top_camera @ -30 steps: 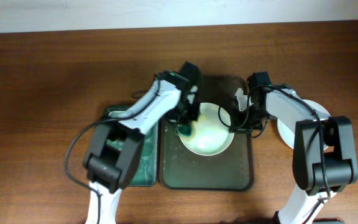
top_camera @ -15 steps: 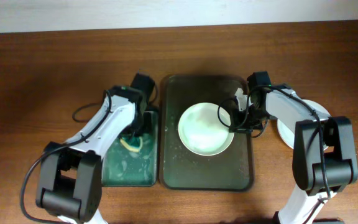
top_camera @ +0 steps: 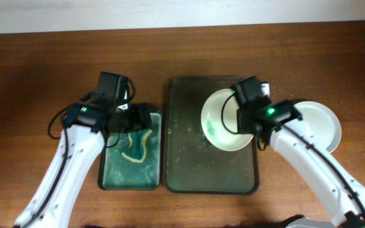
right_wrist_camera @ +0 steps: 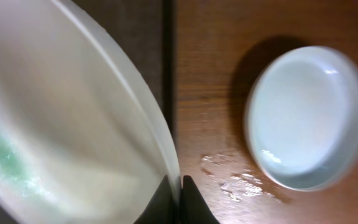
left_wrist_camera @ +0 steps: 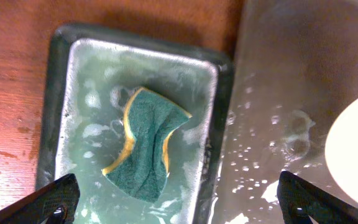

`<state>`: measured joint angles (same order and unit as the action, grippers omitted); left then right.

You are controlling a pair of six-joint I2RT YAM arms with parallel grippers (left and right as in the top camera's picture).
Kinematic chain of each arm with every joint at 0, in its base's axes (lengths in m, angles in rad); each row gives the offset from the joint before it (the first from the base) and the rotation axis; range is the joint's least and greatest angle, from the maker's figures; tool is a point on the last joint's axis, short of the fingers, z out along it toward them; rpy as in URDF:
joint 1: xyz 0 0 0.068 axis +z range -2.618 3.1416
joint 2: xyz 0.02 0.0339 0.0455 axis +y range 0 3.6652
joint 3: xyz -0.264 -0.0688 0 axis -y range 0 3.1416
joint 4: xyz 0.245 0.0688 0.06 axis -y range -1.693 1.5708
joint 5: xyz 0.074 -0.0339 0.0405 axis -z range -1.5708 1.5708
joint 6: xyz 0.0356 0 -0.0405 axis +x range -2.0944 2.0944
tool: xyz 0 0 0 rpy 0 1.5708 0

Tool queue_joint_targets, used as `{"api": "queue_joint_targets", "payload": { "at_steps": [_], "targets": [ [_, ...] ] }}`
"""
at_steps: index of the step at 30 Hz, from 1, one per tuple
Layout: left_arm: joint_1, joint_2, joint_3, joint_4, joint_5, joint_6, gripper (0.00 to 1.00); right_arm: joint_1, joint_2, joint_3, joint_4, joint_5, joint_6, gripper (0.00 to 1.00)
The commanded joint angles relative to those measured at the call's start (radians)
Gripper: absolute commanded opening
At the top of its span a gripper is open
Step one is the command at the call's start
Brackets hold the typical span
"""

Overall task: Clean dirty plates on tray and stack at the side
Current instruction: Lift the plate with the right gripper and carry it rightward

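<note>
A white plate (top_camera: 224, 120) smeared with green soap hangs tilted above the dark tray (top_camera: 189, 171). My right gripper (top_camera: 253, 128) is shut on its right rim, and the right wrist view shows the fingers (right_wrist_camera: 180, 199) pinching the plate (right_wrist_camera: 73, 124) at its edge. A second white plate (top_camera: 319, 123) lies flat on the table to the right, also visible in the right wrist view (right_wrist_camera: 306, 118). My left gripper (top_camera: 128, 120) stands open over the green basin (top_camera: 116, 174). The green and yellow sponge (left_wrist_camera: 145, 146) lies loose in the soapy water, clear of the left gripper (left_wrist_camera: 179, 208).
The basin (left_wrist_camera: 50, 118) sits directly left of the wet tray (left_wrist_camera: 272, 93), rim to rim. Water drops lie on the wood between the tray and the flat plate (right_wrist_camera: 241, 183). Bare wooden table surrounds everything, with a wall edge at the back.
My left arm carried the sponge from the plate to the basin, opened and let it go. My right gripper raised the plate off the tray, tilting it and shifting it right.
</note>
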<state>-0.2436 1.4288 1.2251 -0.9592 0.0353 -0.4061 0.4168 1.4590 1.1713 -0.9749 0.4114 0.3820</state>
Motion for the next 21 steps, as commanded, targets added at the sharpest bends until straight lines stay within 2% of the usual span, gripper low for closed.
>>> {"api": "queue_joint_targets", "payload": {
  "at_steps": [1, 5, 10, 12, 16, 21],
  "targets": [
    [0.005, -0.078, 0.004, 0.000, 0.013, 0.003, 0.99, 0.147, -0.026, -0.002, -0.057, 0.304, 0.114, 0.04],
    [0.005, -0.076, 0.004, 0.000, 0.013, 0.003, 0.99, 0.344, -0.026, -0.001, -0.096, 0.531, 0.135, 0.04],
    [0.005, -0.076, 0.004, 0.000, 0.013, 0.003, 0.99, 0.479, -0.026, 0.002, -0.114, 0.648, 0.135, 0.04],
    [0.005, -0.076, 0.004, 0.000, 0.013, 0.003, 0.99, 0.512, -0.026, 0.002, -0.127, 0.676, 0.131, 0.04],
    [0.005, -0.076, 0.004, 0.000, 0.013, 0.003, 0.99, 0.587, -0.026, 0.004, -0.140, 0.854, 0.093, 0.04],
    [0.005, -0.076, 0.004, 0.000, 0.013, 0.003, 0.99, 0.598, -0.026, 0.009, -0.141, 0.869, 0.067, 0.04]
  ]
}}
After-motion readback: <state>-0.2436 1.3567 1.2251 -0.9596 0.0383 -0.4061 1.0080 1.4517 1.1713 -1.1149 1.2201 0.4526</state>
